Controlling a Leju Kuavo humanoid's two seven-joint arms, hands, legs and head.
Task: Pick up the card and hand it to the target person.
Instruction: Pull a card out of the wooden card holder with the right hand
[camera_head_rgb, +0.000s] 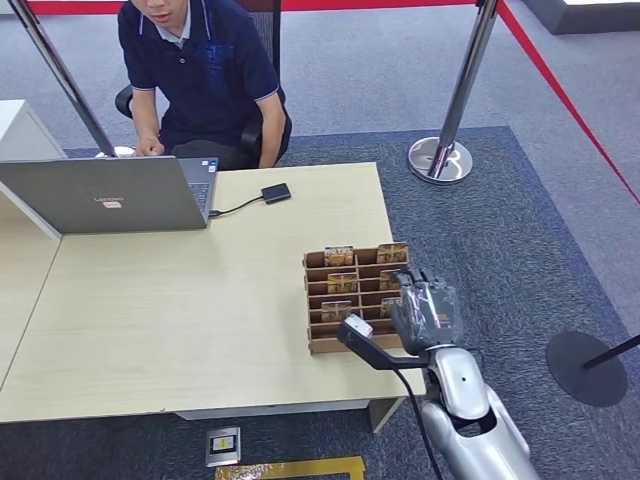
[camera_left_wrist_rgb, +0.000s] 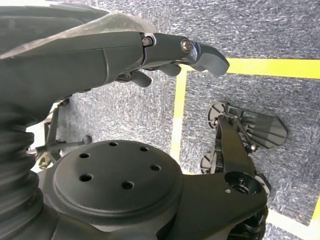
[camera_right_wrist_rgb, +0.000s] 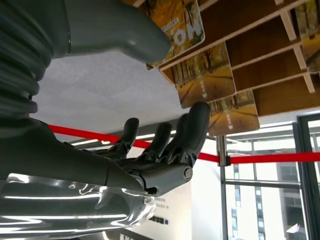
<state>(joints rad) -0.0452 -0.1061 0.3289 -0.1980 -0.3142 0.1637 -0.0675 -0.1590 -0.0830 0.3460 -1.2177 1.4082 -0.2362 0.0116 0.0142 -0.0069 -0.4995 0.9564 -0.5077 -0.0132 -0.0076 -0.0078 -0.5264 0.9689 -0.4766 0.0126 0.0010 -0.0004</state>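
At table's 4 o'clock corner, right hand (camera_head_rgb: 424, 312) hovers over wooden card rack (camera_head_rgb: 355, 298), fingers (camera_right_wrist_rgb: 196, 125) spread, thumb brushing nearest card (camera_right_wrist_rgb: 180, 25), nothing gripped. Left hand (camera_left_wrist_rgb: 151, 55) hangs empty, loosely extended. Risk: neighbouring cards dragged out, rack nudged off edge; person (camera_head_rgb: 204, 70) sits at 11 o'clock.

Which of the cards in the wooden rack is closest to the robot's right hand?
The card in the rack's right column, nearest row: the right hand is right at it, while the other cards stand farther left or back.
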